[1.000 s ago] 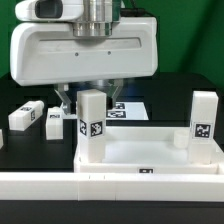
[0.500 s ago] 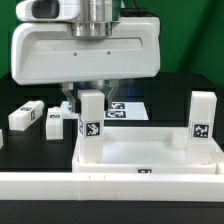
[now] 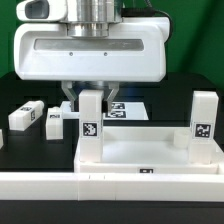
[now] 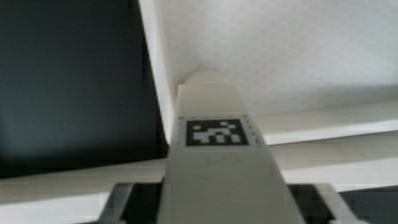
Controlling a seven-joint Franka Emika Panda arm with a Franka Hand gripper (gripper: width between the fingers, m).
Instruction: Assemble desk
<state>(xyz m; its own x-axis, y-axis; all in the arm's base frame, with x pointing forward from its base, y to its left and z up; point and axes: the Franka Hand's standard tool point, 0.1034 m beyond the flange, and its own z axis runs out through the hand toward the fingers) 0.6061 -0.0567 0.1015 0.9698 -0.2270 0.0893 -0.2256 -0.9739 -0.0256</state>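
Note:
The white desk slab (image 3: 140,155) lies flat with its raised rim up. One white tagged leg (image 3: 92,125) stands upright at its corner on the exterior view's left, and a second leg (image 3: 203,120) stands at the right corner. My gripper (image 3: 91,100) hangs straight over the left leg, a finger on each side of its top. In the wrist view the leg (image 4: 217,140) runs up between my fingers (image 4: 128,200) over the slab (image 4: 285,60). My gripper (image 4: 217,205) is closed on the leg.
Two more white legs (image 3: 24,115) (image 3: 55,122) lie on the black table at the exterior view's left. The marker board (image 3: 128,108) lies behind the slab. A long white rail (image 3: 110,190) runs along the front edge.
My hand has turned more square to the camera. The leg under it has turned with it, and the other parts have hardly moved.

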